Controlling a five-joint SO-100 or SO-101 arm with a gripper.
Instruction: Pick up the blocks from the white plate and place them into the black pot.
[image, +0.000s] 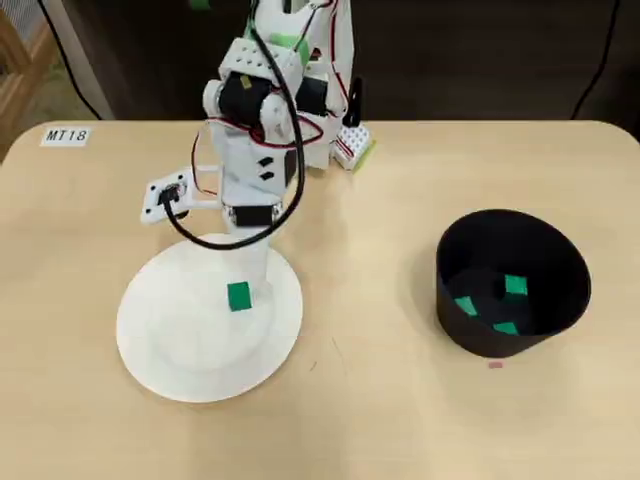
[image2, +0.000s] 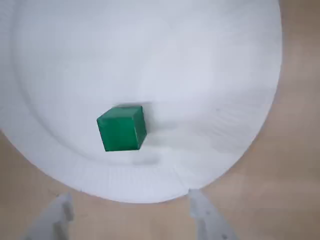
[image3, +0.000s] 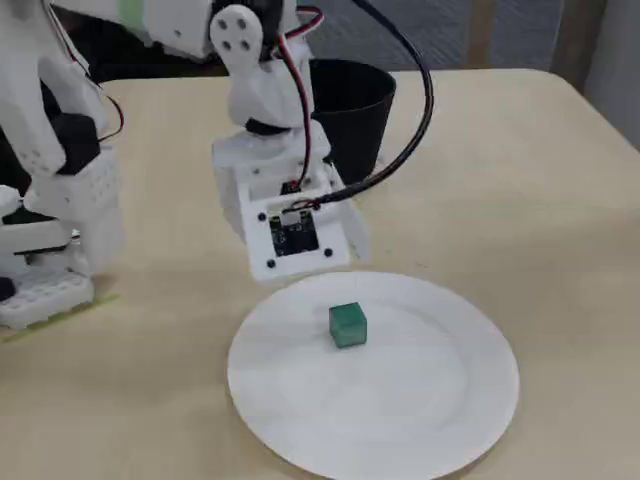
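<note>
One green block (image: 238, 296) (image3: 347, 325) lies on the white plate (image: 180, 340) (image3: 400, 400), a little toward the arm's side of its middle. In the wrist view this block (image2: 121, 128) sits on the plate (image2: 175, 60) just ahead of my gripper (image2: 129, 197), slightly to the left between the fingertips. The gripper hovers above the plate's rim on the arm's side, open, with nothing between its fingers. The black pot (image: 540, 245) (image3: 350, 120) stands to the right in the overhead view, with three green blocks (image: 515, 286) on its floor. In the fixed view the camera mount hides the fingers.
The arm's base (image: 335, 140) stands at the table's far edge in the overhead view, with a white label reading MT18 (image: 66, 136) at the far left. In the fixed view the base and its white blocks (image3: 50, 280) fill the left side. Bare tabletop lies between plate and pot.
</note>
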